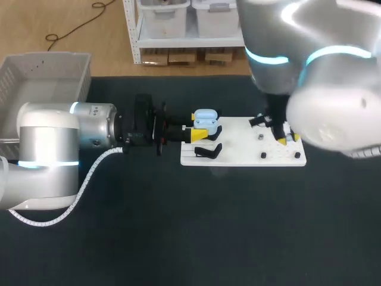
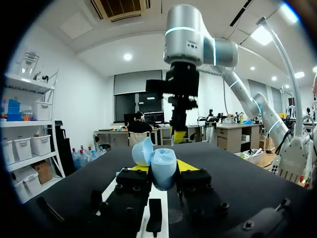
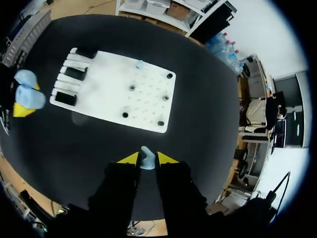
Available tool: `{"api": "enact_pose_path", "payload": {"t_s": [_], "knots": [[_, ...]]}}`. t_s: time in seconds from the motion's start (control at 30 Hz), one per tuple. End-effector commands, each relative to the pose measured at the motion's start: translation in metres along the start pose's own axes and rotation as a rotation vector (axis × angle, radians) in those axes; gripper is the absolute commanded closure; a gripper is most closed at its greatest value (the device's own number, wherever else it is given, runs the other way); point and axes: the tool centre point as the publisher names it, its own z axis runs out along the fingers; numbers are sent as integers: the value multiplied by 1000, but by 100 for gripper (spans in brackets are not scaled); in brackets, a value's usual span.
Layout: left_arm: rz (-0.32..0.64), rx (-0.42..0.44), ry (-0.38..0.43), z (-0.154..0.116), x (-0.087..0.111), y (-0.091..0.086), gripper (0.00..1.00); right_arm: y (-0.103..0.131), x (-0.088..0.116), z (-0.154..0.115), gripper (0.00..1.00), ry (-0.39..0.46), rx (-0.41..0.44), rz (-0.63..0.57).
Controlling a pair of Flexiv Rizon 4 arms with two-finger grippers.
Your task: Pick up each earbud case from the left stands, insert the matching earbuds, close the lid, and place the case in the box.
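My left gripper (image 1: 201,128) is shut on a light blue earbud case (image 1: 205,120), held above the left end of the white board (image 1: 250,152). In the left wrist view the case (image 2: 162,167) sits between the yellow tips with its lid (image 2: 142,151) swung open. My right gripper (image 3: 143,159) is shut on a small light blue earbud (image 3: 146,159), high above the table. From overhead, the right gripper (image 1: 286,139) hangs over the board's right part. Another pale earbud (image 3: 139,64) stands on the board's far edge.
Black stands (image 1: 209,151) line the board's left end, seen also from the right wrist (image 3: 74,73). Several small dark pegs (image 3: 170,76) dot the board. A grey basket (image 1: 47,74) sits at the table's back left corner. Dark tabletop lies in front of the board.
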Motion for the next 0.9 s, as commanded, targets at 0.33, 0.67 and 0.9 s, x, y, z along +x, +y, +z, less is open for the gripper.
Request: {"api": "enact_pose_path", "payload": {"t_s": [0.33, 0.67, 0.9], "knots": [[2, -3, -2, 0, 1, -1, 100, 62, -13, -70, 100, 84, 42, 58], [2, -3, -2, 0, 1, -1, 100, 80, -12, -77, 100, 89, 27, 109], [2, -3, -2, 0, 1, -1, 100, 80, -12, -77, 100, 89, 27, 109]]}}
